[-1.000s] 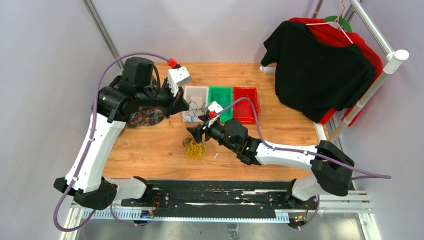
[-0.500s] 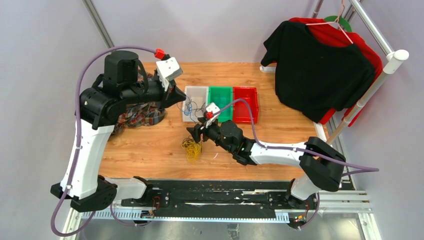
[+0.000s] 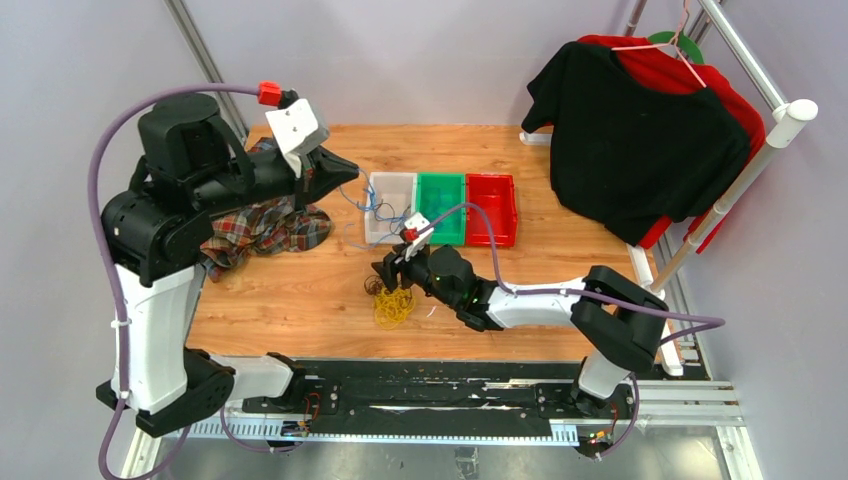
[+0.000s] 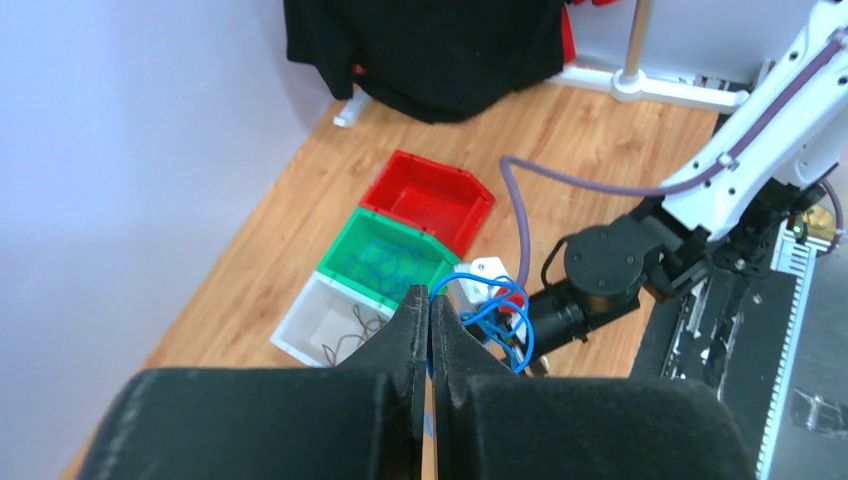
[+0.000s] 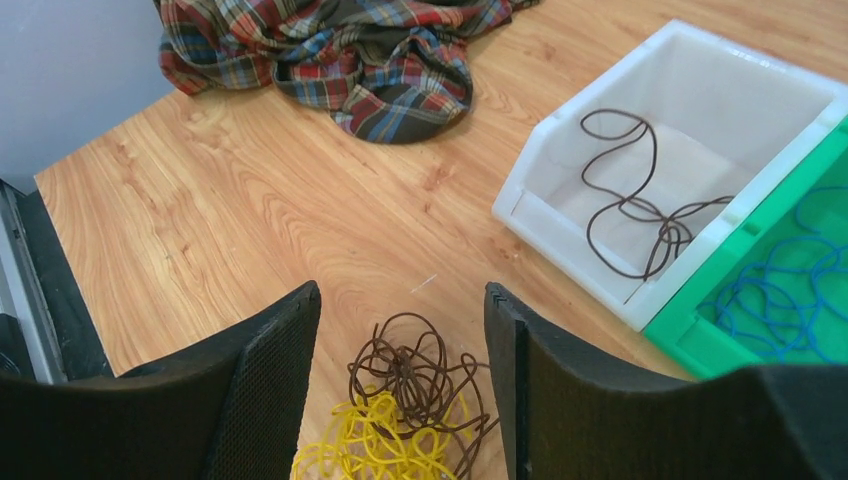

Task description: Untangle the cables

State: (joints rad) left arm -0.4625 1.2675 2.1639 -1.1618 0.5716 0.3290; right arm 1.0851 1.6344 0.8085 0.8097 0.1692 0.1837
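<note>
Two grippers were engaged: left gripper [image 4: 429,300] clamped a thin blue looped cable [image 4: 497,318], held aloft apparently to separate it; right gripper [image 5: 400,300] stood open over the brown-and-yellow wire tangle [image 5: 405,400] on the wooden table [image 5: 250,200], seemingly poised to grasp.

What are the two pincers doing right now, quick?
Left pincer: closed, holding blue cables.
Right pincer: open, holding nothing, over the brown and yellow cables.
</note>
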